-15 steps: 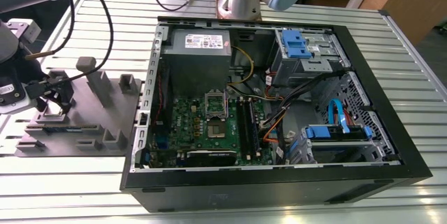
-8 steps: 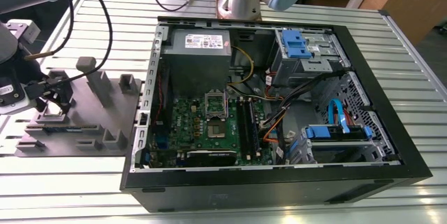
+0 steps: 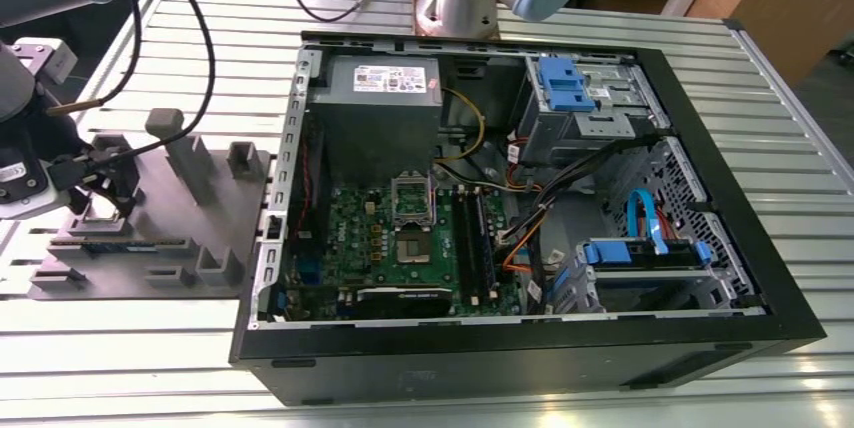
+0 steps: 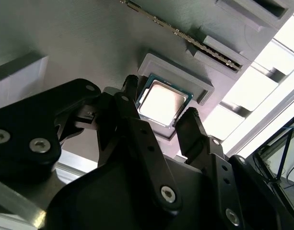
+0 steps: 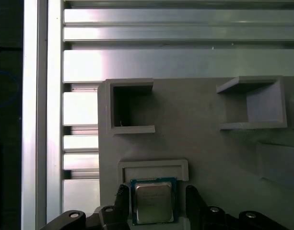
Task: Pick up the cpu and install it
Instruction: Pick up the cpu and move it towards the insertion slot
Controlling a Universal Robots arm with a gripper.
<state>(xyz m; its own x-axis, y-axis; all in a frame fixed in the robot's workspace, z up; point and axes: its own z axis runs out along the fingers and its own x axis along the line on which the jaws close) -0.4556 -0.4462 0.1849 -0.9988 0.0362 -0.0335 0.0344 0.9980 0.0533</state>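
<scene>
The cpu (image 4: 162, 101) is a small square chip with a pale metal top, lying flat in a shallow pocket of the grey fixture block (image 3: 174, 238) to the left of the computer case in the exterior view. In both wrist views my gripper (image 4: 159, 100) hangs just over it, one black finger (image 4: 137, 124) on each side of the chip and a thin gap showing on both sides. The jaws are open around the cpu (image 5: 153, 207), which still rests in its pocket. On the green motherboard (image 3: 354, 238) the square socket (image 3: 411, 246) stands uncovered, its frame (image 3: 411, 193) lifted.
The open black case (image 3: 534, 348) lies on a slatted metal table (image 3: 747, 78), with a grey power-supply box (image 3: 380, 98), black memory slots (image 3: 470, 238) and blue drive brackets (image 3: 641, 248) inside. The fixture carries upright posts (image 3: 187, 163). A second arm's base (image 3: 461, 3) stands behind the case.
</scene>
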